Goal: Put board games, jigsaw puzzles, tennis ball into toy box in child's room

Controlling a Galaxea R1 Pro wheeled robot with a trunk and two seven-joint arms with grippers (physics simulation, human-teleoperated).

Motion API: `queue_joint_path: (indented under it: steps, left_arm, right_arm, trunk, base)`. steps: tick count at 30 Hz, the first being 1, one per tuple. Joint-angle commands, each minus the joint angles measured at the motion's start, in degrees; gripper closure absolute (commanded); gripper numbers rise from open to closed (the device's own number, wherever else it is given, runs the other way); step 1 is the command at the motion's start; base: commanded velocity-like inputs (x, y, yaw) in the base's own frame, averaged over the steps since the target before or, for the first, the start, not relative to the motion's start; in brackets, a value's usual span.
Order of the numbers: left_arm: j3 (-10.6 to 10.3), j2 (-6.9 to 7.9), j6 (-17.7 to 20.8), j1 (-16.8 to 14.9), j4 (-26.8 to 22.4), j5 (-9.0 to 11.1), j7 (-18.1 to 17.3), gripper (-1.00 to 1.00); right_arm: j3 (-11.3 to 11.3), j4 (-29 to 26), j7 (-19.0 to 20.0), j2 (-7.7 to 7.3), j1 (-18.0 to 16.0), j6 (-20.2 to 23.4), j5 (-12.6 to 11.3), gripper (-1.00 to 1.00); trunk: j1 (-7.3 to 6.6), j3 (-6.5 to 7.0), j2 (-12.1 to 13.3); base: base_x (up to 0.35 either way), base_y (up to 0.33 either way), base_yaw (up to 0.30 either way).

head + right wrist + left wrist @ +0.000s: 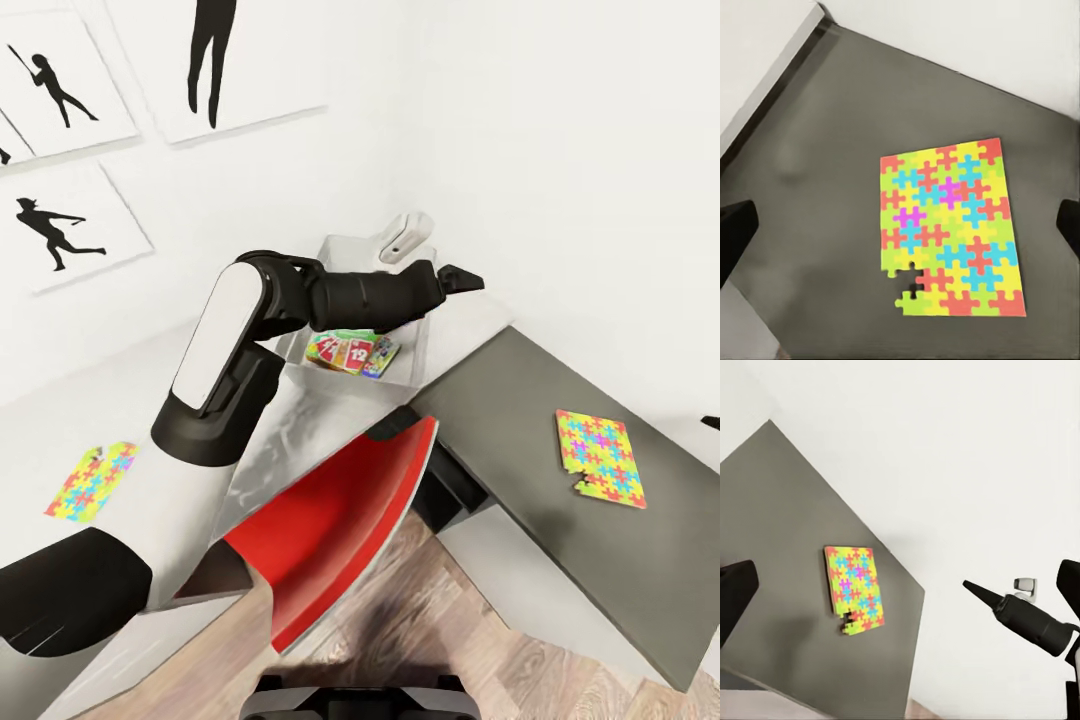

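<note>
- Two jigsaw puzzles were in my sight: one puzzle (601, 458) lay flat on the lower dark grey wing (520, 400) of the surface, and the other puzzle (91, 481) lay flat on the pale grey top (60, 420), well apart from the first.
- The puzzle on the dark wing had a small gap at one edge, where one piece stood a little out.
- The toy box (345, 250) stood on the pale top in the corner near the white wall, and a board game (350, 350) with yellow, green and red print lay inside it.
- My left arm (330, 295) reached over the toy box, and my left pincer (455, 278) was past its rim, above the edge of the pale top.
- In the left wrist view the dark fingers (735, 592) of the left pincer stood far apart at both sides of the picture, with nothing between them.
- My right pincer (900, 225) hung above the puzzle on the dark wing; its fingers (736, 225) were also spread wide and held nothing.
- A red curved chair covered the middle of the head view, over the wood-plank floor (450, 640).
- Black silhouette pictures (60, 230) hung on the white wall.
</note>
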Motion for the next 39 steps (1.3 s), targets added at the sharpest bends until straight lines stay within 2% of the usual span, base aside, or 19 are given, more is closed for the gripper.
queue_joint_path:
  steps: [1, 14, 25, 29, 32, 39]
  left_arm:
    - [0.0, -0.01, 0.0, 0.0, 0.0, 0.5, 0.6, -1.0]
    - [-0.4, 0.05, -0.2, 1.6, 2.1, 0.5, 1.7, -1.0]
    - [-0.3, 0.1, -0.4, 1.9, 7.3, 0.2, 3.8, -1.0]
    - [-0.2, 0.12, -0.4, 1.8, 10.0, -1.1, 4.8, -1.0]
    - [0.0, 0.17, -0.4, 1.6, 12.7, -2.9, 5.6, -1.0]
    - [0.3, 0.42, -0.3, 1.6, 15.3, -3.9, 6.1, -1.0]
  right_arm:
    - [0.0, 0.0, 0.6, 0.0, -0.1, 0.3, 0.6, -1.0]
    - [0.3, 0.9, 0.6, 1.02, -0.1, 0.3, 0.1, -1.0]
    - [0.8, 4.6, 0.3, 1.16, -0.6, 0.3, 0.2, -1.0]
    - [1.4, 6.8, 0.2, 1.22, -1.2, 0.3, 0.2, -1.0]
    - [1.9, 8.1, 0.2, 1.31, -1.9, 0.3, 0.3, -1.0]
    - [2.7, 9.0, 0.2, 1.66, -2.4, 0.3, 0.3, -1.0]
  trunk:
    - [0.03, -0.08, -0.1]
    - [0.03, -0.08, -0.1]
    - [0.03, -0.08, -0.1]
    - [0.03, -0.08, -0.1]
    - [0.03, -0.08, -0.1]
    - [0.03, -0.08, -0.1]
  base:
    - [0.0, 0.0, -0.284]
    - [0.0, 0.0, -0.284]
    - [0.0, 0.0, -0.284]
    - [0.0, 0.0, -0.284]
    - [0.0, 0.0, -0.284]
    - [0.0, 0.0, -0.284]
